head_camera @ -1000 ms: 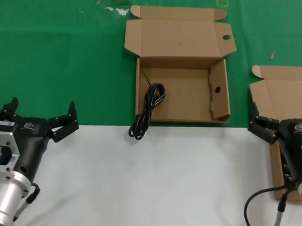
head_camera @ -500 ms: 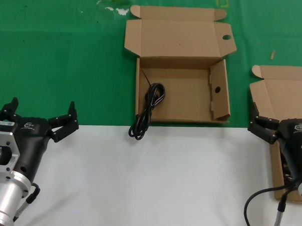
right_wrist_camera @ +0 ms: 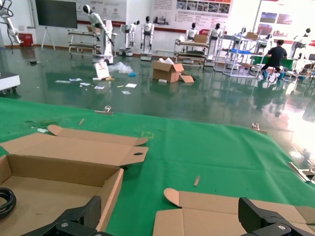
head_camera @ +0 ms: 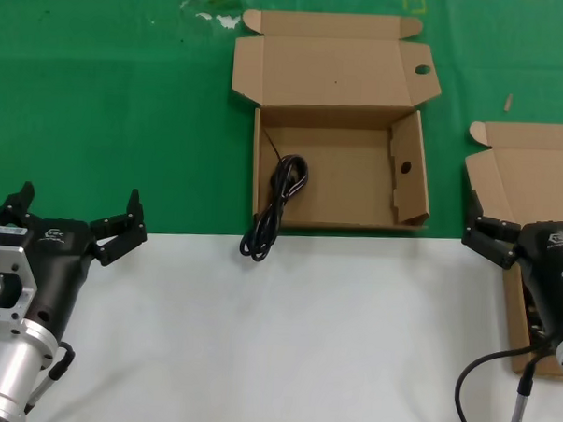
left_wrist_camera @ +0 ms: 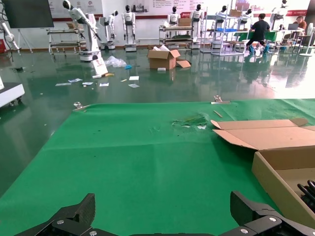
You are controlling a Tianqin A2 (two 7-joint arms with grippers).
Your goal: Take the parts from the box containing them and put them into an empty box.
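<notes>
My left gripper (head_camera: 73, 222) at 8 o'clock and right gripper (head_camera: 504, 241) at 4 both spread wide, grasping nothing, since cable (head_camera: 274, 207) drapes over holed box (head_camera: 409, 184) front at 12.

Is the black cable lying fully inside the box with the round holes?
No. In the head view the cable hangs over the front edge of the holed box, its lower loop on the table outside.

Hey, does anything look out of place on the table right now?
Yes. The black cable is only partly inside the holed box: its lower loop hangs out over the front edge onto the white surface. Both grippers are open and away from it.
</notes>
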